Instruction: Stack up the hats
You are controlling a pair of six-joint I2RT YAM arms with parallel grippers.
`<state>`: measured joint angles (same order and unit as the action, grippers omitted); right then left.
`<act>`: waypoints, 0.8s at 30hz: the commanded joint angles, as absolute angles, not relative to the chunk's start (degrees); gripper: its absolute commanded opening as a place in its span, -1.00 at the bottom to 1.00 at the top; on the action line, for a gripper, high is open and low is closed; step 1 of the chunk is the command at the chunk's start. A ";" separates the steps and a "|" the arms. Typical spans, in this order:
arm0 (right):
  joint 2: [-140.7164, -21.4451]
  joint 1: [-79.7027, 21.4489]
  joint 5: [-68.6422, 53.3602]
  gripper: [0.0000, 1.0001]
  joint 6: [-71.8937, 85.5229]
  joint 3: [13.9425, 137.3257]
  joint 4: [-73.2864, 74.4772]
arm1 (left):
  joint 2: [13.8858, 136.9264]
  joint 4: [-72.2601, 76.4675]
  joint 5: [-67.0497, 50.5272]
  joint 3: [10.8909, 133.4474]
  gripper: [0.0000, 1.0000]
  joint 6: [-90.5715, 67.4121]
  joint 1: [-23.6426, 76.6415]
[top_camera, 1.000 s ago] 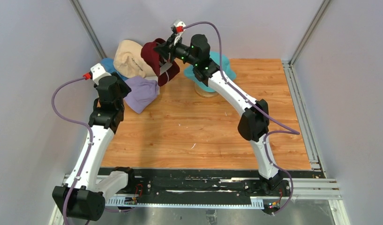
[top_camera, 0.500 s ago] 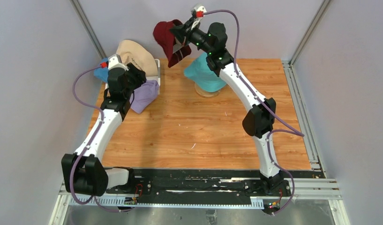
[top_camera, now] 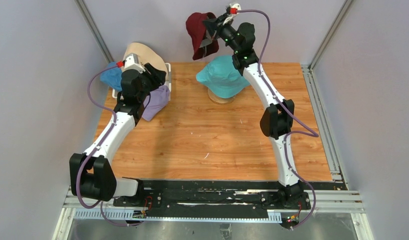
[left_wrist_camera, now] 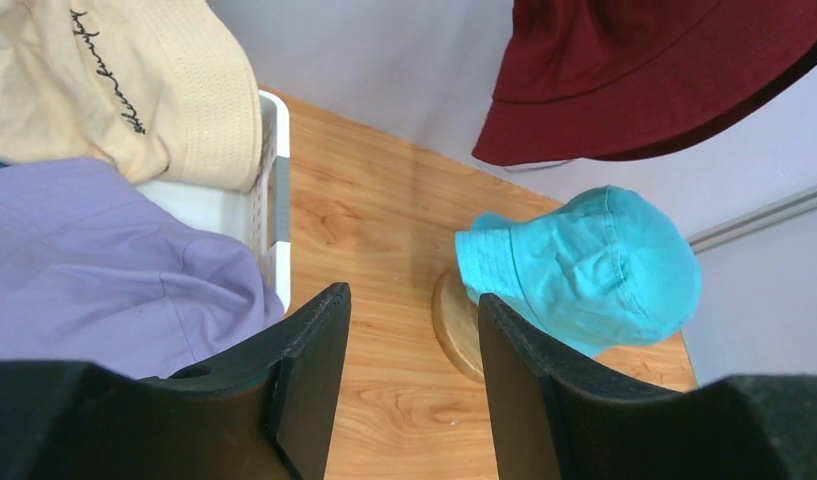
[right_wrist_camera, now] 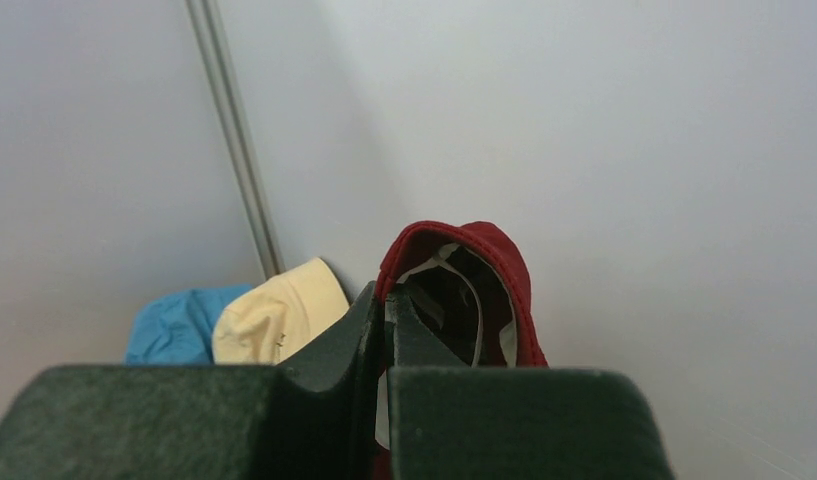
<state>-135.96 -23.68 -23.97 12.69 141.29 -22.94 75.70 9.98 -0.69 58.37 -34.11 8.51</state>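
Observation:
A dark red hat (top_camera: pixel 197 31) hangs high in the air near the back wall, with my right gripper (top_camera: pixel 211 31) shut on its brim (right_wrist_camera: pixel 389 290). Below it a teal hat (top_camera: pixel 223 76) sits on the wooden stand (top_camera: pixel 220 97). A beige hat (top_camera: pixel 142 57), a lavender hat (top_camera: pixel 157 100) and a blue hat (top_camera: pixel 111 76) lie in and over the white basket (left_wrist_camera: pixel 274 190) at the back left. My left gripper (left_wrist_camera: pixel 412 310) hovers open beside the basket with nothing between its fingers; the teal hat (left_wrist_camera: pixel 584 265) and dark red hat (left_wrist_camera: pixel 654 70) show ahead of it.
Grey walls close in the back and both sides. A metal rail (top_camera: pixel 325 125) runs along the right edge of the wooden table (top_camera: pixel 207 140). The arm bases stand at the near edge.
My right gripper has lifted the dark red hat up and to the right, to above the teal hat. My left arm has swung forward and to the right.

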 commanded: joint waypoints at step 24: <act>-110.69 -19.52 -28.06 -0.99 14.25 104.52 -38.71 | 75.11 13.18 -0.72 56.10 0.08 -34.54 9.32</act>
<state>-117.82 -20.05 -28.38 15.57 108.14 -33.36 76.25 10.79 -0.84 57.01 -34.50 8.88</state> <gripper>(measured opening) 0.012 0.544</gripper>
